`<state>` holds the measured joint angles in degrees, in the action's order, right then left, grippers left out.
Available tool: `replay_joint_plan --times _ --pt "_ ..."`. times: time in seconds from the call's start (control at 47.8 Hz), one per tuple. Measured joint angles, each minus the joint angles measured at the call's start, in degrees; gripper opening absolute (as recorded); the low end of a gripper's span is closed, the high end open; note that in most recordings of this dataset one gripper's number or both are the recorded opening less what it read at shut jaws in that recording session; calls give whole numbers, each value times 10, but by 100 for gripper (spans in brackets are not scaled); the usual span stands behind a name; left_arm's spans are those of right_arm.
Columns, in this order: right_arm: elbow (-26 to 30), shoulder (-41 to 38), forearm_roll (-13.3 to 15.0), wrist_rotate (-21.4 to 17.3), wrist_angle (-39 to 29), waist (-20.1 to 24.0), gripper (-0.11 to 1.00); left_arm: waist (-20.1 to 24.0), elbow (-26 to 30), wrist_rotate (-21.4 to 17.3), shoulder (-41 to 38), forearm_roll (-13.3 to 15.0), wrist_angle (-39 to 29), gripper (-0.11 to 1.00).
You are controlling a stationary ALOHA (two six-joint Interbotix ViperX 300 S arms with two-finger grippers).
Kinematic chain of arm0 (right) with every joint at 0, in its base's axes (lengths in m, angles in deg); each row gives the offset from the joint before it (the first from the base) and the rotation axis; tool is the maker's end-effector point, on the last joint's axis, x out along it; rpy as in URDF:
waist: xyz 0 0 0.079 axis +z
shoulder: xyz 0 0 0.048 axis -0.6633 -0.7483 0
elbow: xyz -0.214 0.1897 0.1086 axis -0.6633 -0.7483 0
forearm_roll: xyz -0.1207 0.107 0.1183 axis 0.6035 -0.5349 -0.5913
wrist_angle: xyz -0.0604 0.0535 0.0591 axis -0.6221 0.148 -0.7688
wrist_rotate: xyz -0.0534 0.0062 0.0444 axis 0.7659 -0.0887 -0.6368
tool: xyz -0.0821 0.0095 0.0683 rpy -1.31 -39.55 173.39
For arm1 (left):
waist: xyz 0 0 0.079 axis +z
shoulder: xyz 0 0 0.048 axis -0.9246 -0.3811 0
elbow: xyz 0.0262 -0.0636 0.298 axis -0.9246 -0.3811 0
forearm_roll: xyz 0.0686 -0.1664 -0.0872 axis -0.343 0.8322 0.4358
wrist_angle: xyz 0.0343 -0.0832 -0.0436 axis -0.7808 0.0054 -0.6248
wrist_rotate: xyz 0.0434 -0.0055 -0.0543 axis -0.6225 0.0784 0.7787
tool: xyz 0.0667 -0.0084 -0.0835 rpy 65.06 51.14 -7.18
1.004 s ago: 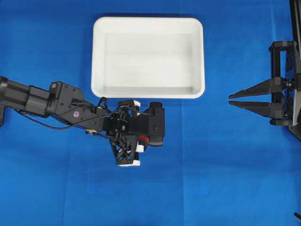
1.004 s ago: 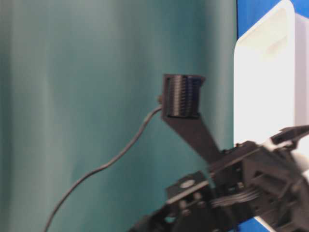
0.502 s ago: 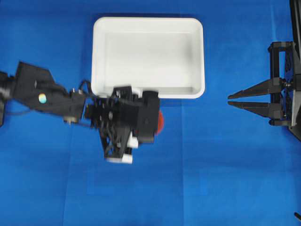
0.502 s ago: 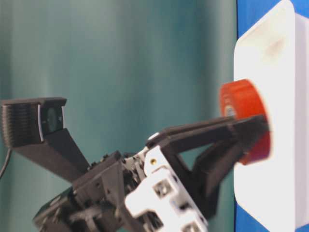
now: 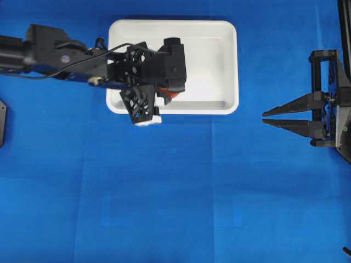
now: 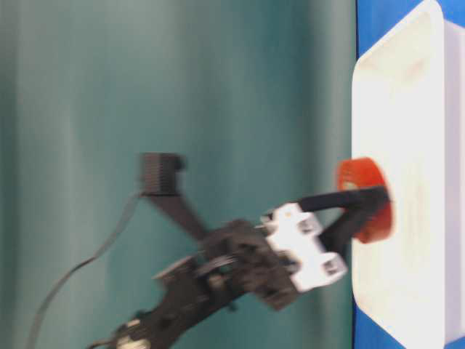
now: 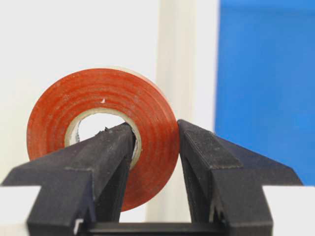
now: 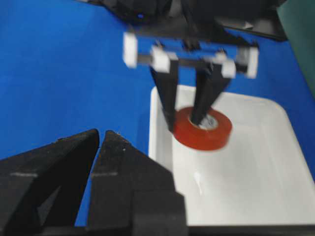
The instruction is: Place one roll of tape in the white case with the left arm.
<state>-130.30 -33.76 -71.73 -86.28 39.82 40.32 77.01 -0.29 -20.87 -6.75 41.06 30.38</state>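
The left arm (image 5: 60,55), black and jointed with cables, reaches in from the left of the overhead view, its lattice-patterned left gripper (image 5: 164,94) over the near-left part of the large shallow white plastic tray, the white case (image 5: 230,66). The gripper pinches the small orange-red roll of tape (image 7: 103,135) through its wall: one black finger (image 7: 106,157) sits inside the pale core hole, the other finger (image 7: 206,162) presses on the outer orange face, so the jaws are clamped on the ring's band, not fully closed. In the right wrist view the roll (image 8: 202,129) lies roughly flat, hole axis pointing up-down toward the tray floor, flat face up, hanging from the two fingers that come down from above; it sits above the white case (image 8: 256,187) interior near its left rim. It does not touch the floor. In the table-level view the roll (image 6: 365,200) is blurred, just at the tray (image 6: 407,87) rim. The right gripper (image 5: 270,118), black with plain pointed fingers, stays off to the right over the blue cloth-covered table (image 5: 164,208), well apart from the tray; its fingers are nearly together with only a thin slit between them in the right wrist view (image 8: 100,142), holding nothing.
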Motion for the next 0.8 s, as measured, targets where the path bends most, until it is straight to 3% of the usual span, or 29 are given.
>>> replay_joint_plan --times 0.398,0.607,0.795 --pt "0 -4 0 0 0 0 -11 28 -2 -22 -66 0 29 27" --pt "0 -4 0 -1 0 0 -11 28 -1 -26 -66 0 58 79" --pt "0 -4 0 -1 -4 0 -11 28 -11 -25 -47 2 49 66"
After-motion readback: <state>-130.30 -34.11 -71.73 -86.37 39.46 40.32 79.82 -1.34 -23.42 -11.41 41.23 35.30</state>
